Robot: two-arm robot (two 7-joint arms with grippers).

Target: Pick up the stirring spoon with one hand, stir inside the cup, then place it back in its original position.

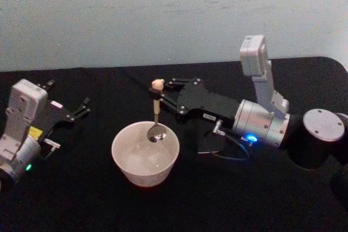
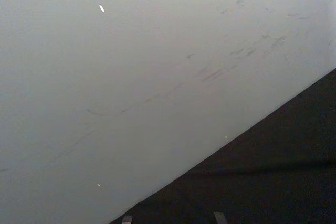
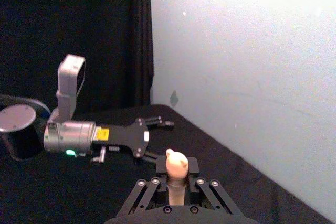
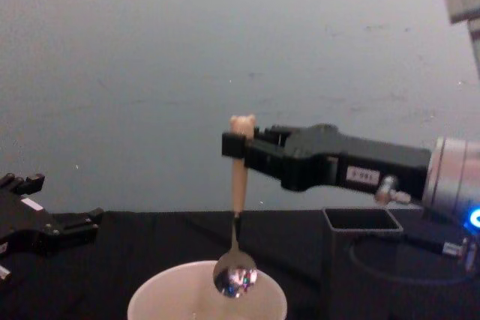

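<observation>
My right gripper (image 1: 157, 97) reaches in from the right and is shut on the cream handle of the stirring spoon (image 1: 155, 113), just under its bear head. The spoon (image 4: 238, 185) hangs upright, its shiny bowl at about rim height over the far side of the cream-white cup (image 1: 142, 164). In the chest view the cup (image 4: 154, 297) sits low at centre. The dark grey square holder (image 4: 358, 224) stands to the cup's right, under the right arm. In the right wrist view the bear head (image 3: 176, 162) pokes up between the fingers (image 3: 149, 188). My left gripper (image 1: 69, 93) rests open at the far left.
A black cloth covers the table (image 1: 228, 199), with a pale wall (image 1: 163, 14) close behind it. A dark cable (image 1: 231, 153) loops under the right wrist beside the holder. Bare cloth lies in front of the cup and between it and the left arm.
</observation>
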